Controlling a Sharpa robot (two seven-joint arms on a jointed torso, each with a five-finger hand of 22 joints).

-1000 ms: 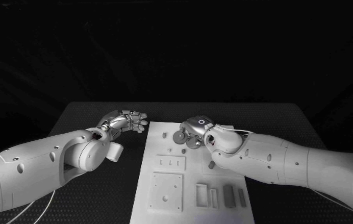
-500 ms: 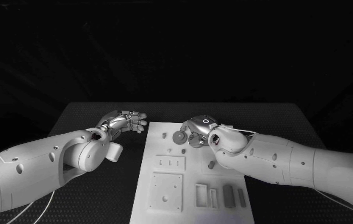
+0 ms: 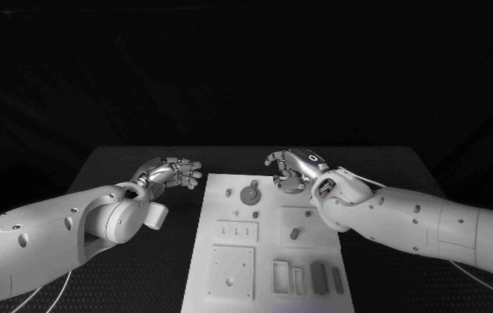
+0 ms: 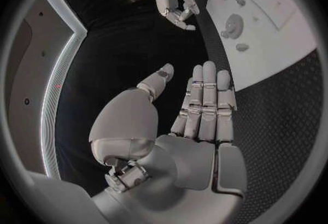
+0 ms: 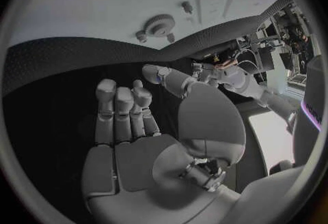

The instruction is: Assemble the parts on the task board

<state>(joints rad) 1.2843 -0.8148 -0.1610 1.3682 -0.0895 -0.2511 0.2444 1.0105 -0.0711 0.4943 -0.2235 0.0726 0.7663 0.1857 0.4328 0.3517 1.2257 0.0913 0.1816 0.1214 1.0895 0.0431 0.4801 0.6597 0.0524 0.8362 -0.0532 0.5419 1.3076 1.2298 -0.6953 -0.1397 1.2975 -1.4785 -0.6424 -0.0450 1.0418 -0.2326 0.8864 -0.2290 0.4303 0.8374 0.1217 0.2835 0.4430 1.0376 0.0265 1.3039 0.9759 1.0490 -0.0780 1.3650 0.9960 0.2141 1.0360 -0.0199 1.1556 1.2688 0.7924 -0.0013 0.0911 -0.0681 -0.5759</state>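
Since a second ago, the right robot hand has lifted off the round geared part and drawn back toward the far right corner of the task board, so the part now lies uncovered; the left robot hand has kept its place beside the board's far left corner. From the head view, the white board lies in the middle of the black counter, the geared part sits near the board's far end between the two hands, a small peg stands further in, and slim grey pieces lie next to empty slots at the near end beside a square plate. The right robot hand hangs with curled fingers holding nothing, above the board's edge. In the left wrist view, the left robot hand is empty, its fingers straight and close together with the thumb apart, over the dark counter just beside the board; the geared part and the right robot hand appear beyond it. In the right wrist view, the right robot hand shows an empty palm, fingers loosely bent and apart from the thumb, with the board and the geared part beyond the fingertips.
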